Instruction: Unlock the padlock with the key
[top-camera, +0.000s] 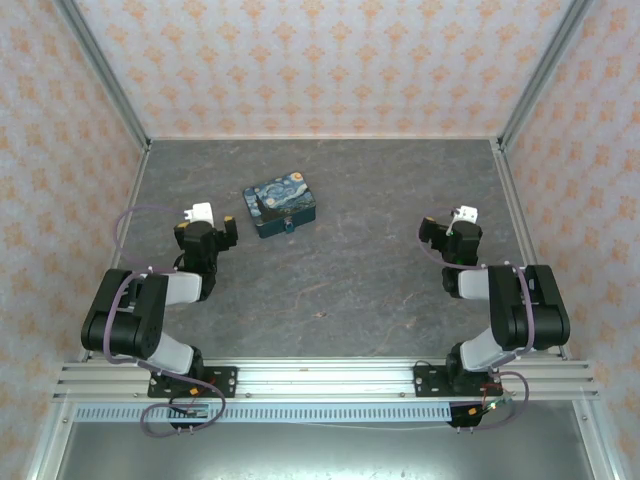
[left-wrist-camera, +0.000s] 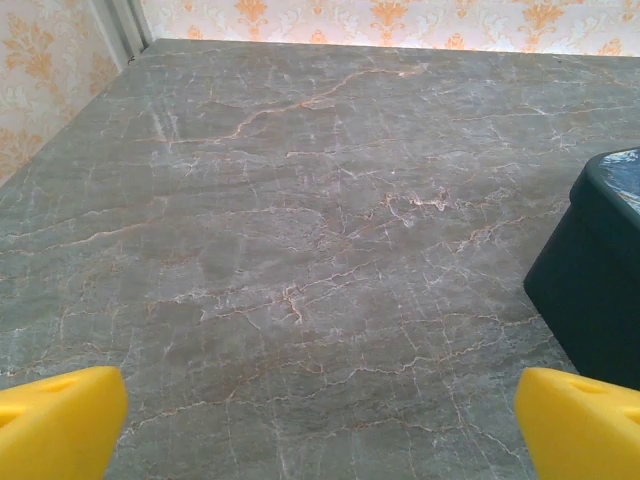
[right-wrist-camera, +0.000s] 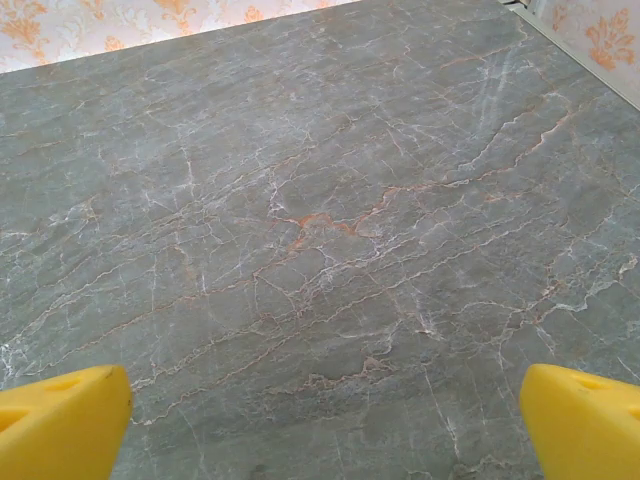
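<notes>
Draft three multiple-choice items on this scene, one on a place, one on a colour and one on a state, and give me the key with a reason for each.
1. Where does the painted tin box lie on the table?
A. On the left half, near the left arm
B. Against the near rail
C. In the far right corner

2. What colour are the fingertips in the wrist views?
A. Red
B. Yellow
C. Green

3. How do the right arm jaws stand?
A. Shut on a key
B. Shut on nothing
C. Open wide

Key:
1 A: the top view shows the box just beyond the left arm's wrist.
2 B: both wrist views show yellow tips.
3 C: in the right wrist view the tips sit at opposite frame edges with bare table between them.
</notes>
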